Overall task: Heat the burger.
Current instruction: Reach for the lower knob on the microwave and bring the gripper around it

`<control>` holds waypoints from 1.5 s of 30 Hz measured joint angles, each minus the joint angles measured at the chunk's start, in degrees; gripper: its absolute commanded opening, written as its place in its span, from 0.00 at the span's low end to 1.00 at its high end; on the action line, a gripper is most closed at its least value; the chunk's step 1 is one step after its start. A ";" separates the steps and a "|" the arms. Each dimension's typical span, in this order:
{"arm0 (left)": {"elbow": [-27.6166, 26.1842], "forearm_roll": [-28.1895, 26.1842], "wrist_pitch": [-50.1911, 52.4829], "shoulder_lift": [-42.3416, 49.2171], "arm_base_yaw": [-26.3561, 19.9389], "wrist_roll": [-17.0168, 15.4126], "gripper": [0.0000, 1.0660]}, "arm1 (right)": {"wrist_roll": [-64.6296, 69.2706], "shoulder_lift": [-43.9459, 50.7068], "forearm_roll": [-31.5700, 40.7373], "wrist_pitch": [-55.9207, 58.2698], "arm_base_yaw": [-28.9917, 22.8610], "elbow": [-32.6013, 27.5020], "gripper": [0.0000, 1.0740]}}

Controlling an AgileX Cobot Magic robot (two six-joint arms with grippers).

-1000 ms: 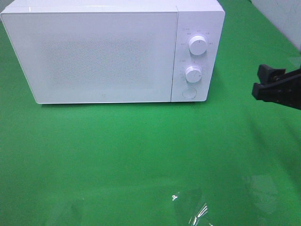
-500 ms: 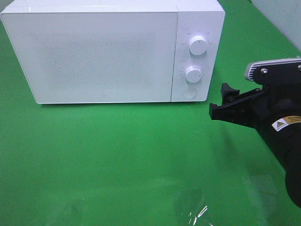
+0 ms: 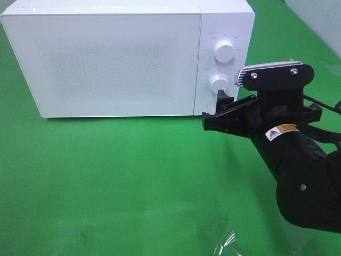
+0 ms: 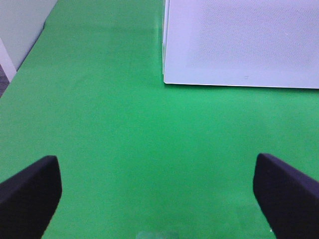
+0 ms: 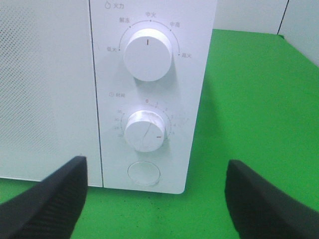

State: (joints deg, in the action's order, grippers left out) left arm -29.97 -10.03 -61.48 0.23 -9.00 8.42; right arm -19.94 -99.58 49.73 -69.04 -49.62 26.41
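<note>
Right arm (image 3: 298, 170) stretched across, jaws spread
The right gripper (image 3: 216, 110) holds its black fingers (image 5: 47, 204) wide apart (pointing leftward in the high view); the left gripper (image 4: 157, 199) is spread equally wide.

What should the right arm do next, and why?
Probably ease the right gripper straight in onto the lower knob: its jaws are open, centred on the controls but short of them. The microwave door is shut; no burger shows.
</note>
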 measured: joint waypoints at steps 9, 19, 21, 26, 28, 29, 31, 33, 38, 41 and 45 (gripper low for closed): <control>0.00 0.00 0.00 0.00 0.00 0.00 0.91 | -0.11 -1.60 0.11 0.00 1.09 2.64 0.69; 0.00 0.00 0.00 0.00 0.00 0.00 0.91 | -0.11 -6.99 0.00 0.00 3.95 7.22 0.69; 0.00 0.00 0.00 0.00 0.00 0.00 0.91 | -0.11 -9.63 -0.11 -0.11 4.01 9.05 0.69; 0.00 0.00 0.00 0.00 0.00 0.00 0.91 | -0.06 -12.78 -1.83 -0.11 5.44 11.92 0.69; 0.00 0.00 0.00 0.00 0.00 0.00 0.91 | 0.00 -13.81 -2.52 -0.11 6.30 13.29 0.69; 0.00 0.00 0.00 0.00 0.00 0.00 0.91 | 0.00 -13.81 -2.52 -0.11 6.30 13.29 0.69; 0.00 0.00 0.00 0.00 0.00 0.00 0.91 | 0.00 -14.61 -2.92 -0.06 7.28 14.50 0.69; 0.00 0.00 0.00 0.00 0.00 0.00 0.91 | 0.00 -15.64 -3.44 0.06 7.91 16.39 0.69; 0.00 0.00 0.00 0.00 0.00 0.00 0.91 | 0.06 -17.30 -4.24 0.06 8.48 18.68 0.69; 0.00 0.00 0.00 0.00 0.00 0.00 0.91 | 0.06 -18.68 -5.04 0.69 9.45 20.45 0.69; 0.00 0.00 0.00 0.00 0.00 0.00 0.91 | 0.06 -19.71 -5.44 1.66 10.14 21.66 0.69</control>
State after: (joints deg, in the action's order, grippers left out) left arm -29.97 -10.03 -61.48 0.23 -9.00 8.42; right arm -19.88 -119.29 44.29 -67.38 -39.48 48.07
